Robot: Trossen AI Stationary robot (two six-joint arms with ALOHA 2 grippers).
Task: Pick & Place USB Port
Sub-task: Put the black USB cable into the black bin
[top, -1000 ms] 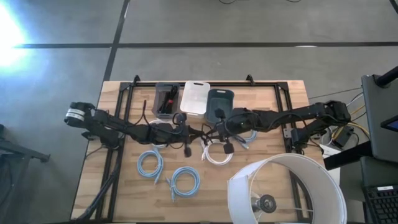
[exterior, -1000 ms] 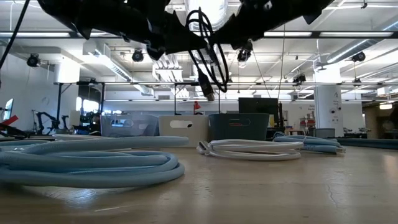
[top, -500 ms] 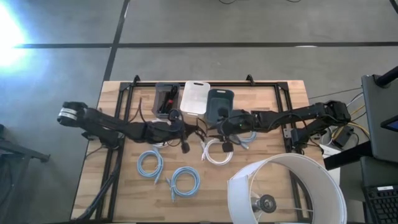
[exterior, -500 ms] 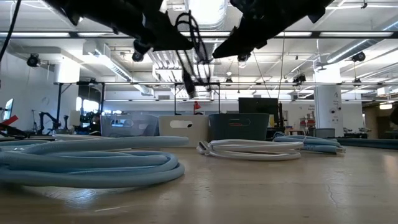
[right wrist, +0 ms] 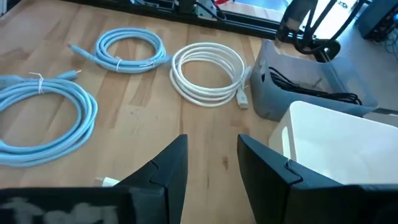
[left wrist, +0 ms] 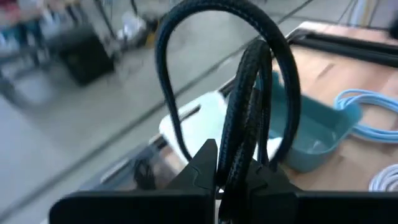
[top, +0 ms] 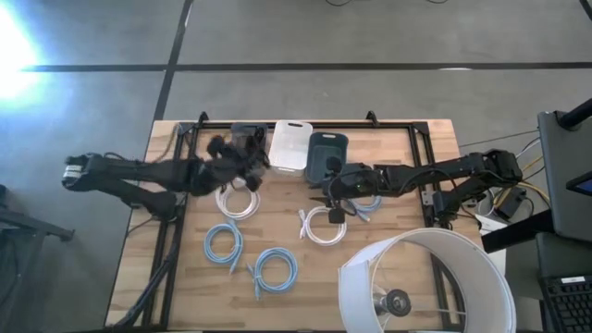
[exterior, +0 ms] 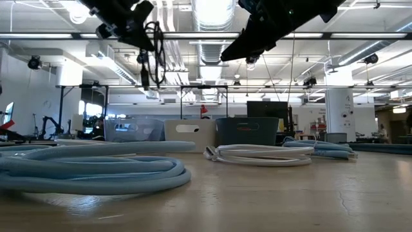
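Observation:
A black braided cable, coiled in loops [left wrist: 249, 87], hangs under my left gripper [exterior: 129, 19], high above the table [exterior: 153, 55]. In the high view my left gripper [top: 246, 166] is over the grey bin [top: 242, 139] at the far edge, shut on the cable. My right gripper [right wrist: 211, 165] is open and holds nothing. It hovers over the table's middle [top: 326, 192], in front of the teal bin [top: 326, 148]. My left gripper pinches several strands of the black cable's coil [left wrist: 239, 165] between its two fingers [left wrist: 202, 168]. The loops stand out past the fingertips. In the low view the coil hangs below the gripper, lifted clear of the table.
A white bin [top: 289, 145] stands between the grey and teal bins. White cable coils [top: 236, 202] [top: 324, 227] and light blue coils [top: 224, 242] [top: 275, 268] [top: 365, 205] lie on the wood. A large white lampshade [top: 425, 282] fills the near right corner.
My left gripper has carried the black cable from the table's middle toward the left and far edge, up to the grey bin, with the coil swinging below it. My right gripper has stayed nearly in place.

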